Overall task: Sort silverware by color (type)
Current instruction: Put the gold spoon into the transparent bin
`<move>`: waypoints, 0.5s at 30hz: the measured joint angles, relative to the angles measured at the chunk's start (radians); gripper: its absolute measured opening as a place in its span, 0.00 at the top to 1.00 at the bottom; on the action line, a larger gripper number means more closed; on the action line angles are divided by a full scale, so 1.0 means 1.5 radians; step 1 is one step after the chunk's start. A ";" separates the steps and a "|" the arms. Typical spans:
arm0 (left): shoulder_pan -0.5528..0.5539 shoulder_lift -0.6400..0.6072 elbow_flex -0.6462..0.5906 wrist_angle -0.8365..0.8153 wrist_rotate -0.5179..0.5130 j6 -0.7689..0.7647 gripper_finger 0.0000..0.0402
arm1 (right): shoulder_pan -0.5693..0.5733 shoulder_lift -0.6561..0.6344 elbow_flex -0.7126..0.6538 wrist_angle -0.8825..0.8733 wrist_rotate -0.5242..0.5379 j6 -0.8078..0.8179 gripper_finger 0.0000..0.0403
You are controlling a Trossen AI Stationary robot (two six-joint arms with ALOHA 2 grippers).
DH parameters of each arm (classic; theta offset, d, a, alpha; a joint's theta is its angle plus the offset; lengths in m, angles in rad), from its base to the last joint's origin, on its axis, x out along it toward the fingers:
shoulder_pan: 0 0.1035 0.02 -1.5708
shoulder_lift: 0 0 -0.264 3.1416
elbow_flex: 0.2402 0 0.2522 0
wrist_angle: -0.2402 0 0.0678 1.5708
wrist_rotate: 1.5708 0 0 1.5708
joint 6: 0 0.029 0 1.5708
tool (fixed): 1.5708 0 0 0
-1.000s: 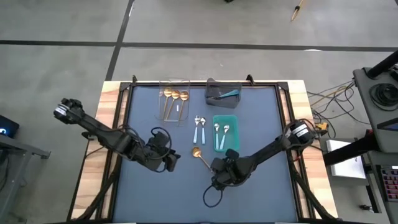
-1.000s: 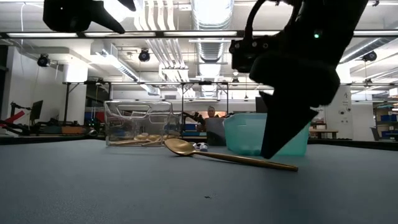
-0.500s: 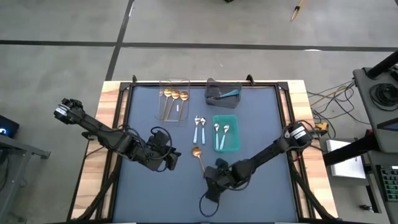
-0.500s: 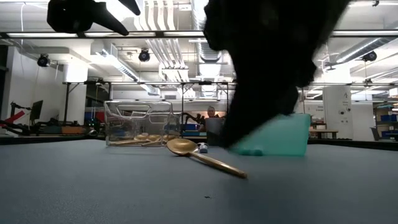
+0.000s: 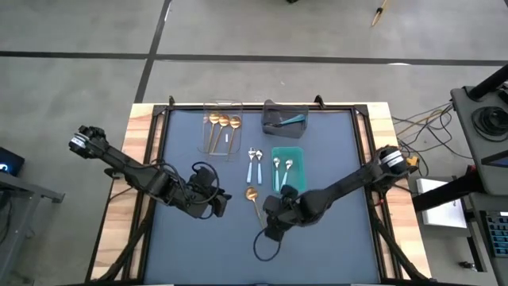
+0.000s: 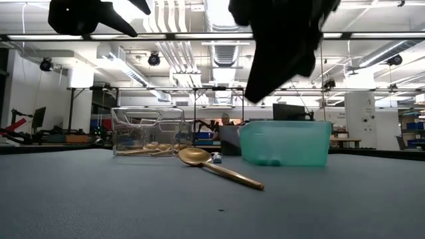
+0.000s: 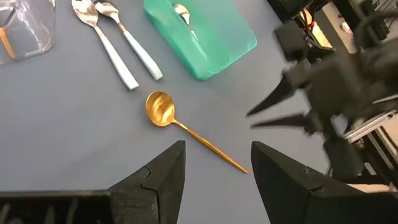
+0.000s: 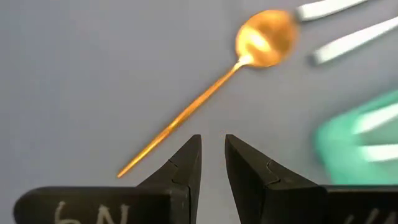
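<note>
A gold spoon [image 5: 254, 201] lies flat on the mat [image 5: 182, 246], bowl toward the bins, handle toward the near edge; the right gripper [image 5: 275, 214] hovers just beside its handle, fingers [image 8: 180, 167] parted by a narrow gap and holding nothing (the spoon is untouched); the left gripper [image 5: 219, 206] hangs off to the spoon's other side, fingers [image 7: 165, 171] apart and empty. Two blue-handled spoons [image 5: 255, 165] lie on the mat beside the teal bin [image 5: 287, 184]; more gold spoons [image 5: 223, 123] sit in the clear bin [image 5: 223, 105].
</note>
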State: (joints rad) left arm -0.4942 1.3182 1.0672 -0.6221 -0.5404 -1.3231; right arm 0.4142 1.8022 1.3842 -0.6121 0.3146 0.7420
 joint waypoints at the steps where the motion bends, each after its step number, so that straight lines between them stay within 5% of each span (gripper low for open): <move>1: 0.000 0.000 0.000 0.000 0.000 -0.007 0.59 | -0.007 -0.015 0.000 -0.014 0.000 0.002 0.84; 15: 0.003 0.083 0.000 0.124 0.002 -0.117 0.59 | -0.155 -0.227 -0.001 -0.174 -0.001 -0.024 0.84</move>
State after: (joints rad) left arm -0.4890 1.4428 1.0678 -0.4360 -0.5372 -1.4983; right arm 0.1815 1.4618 1.3827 -0.8738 0.3124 0.7052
